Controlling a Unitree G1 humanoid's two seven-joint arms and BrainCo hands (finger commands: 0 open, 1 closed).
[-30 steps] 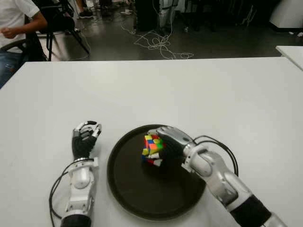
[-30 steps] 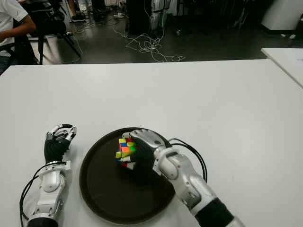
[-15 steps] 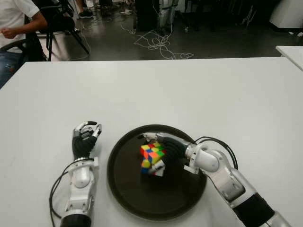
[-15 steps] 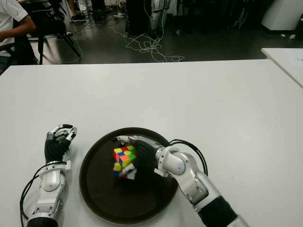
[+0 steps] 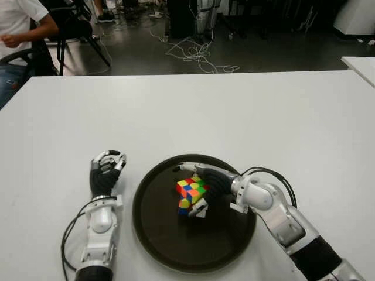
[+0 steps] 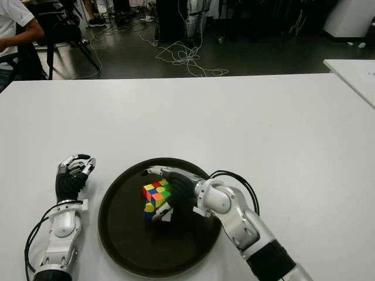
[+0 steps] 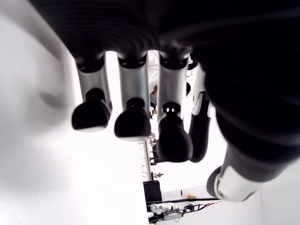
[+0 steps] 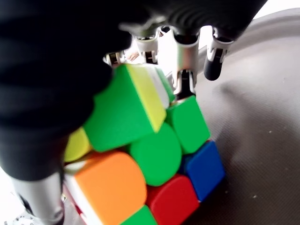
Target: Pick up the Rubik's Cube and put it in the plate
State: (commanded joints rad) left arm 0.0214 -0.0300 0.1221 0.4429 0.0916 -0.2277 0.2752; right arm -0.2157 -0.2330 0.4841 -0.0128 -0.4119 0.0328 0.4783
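Observation:
The Rubik's Cube (image 5: 191, 194), its layers twisted out of line, sits tilted inside the round dark plate (image 5: 170, 240) on the white table (image 5: 234, 111). My right hand (image 5: 218, 182) lies over the plate's right side. Its fingers (image 5: 190, 168) stretch straight past the cube's far side, and the thumb tip sits by the cube's lower corner. In the right wrist view the cube (image 8: 154, 154) is close against the palm, and the straightened fingers (image 8: 213, 61) do not clasp it. My left hand (image 5: 105, 172) shows left of the plate, fingers (image 7: 133, 122) curled and holding nothing.
A person (image 5: 17, 23) sits on a chair beyond the table's far left corner. Cables (image 5: 199, 55) lie on the dark floor behind the table. The corner of another white table (image 5: 360, 64) shows at the right edge.
My right hand released the cube in the plate and its fingers uncurled from around it. The cube now sits tilted. The left hand has not moved.

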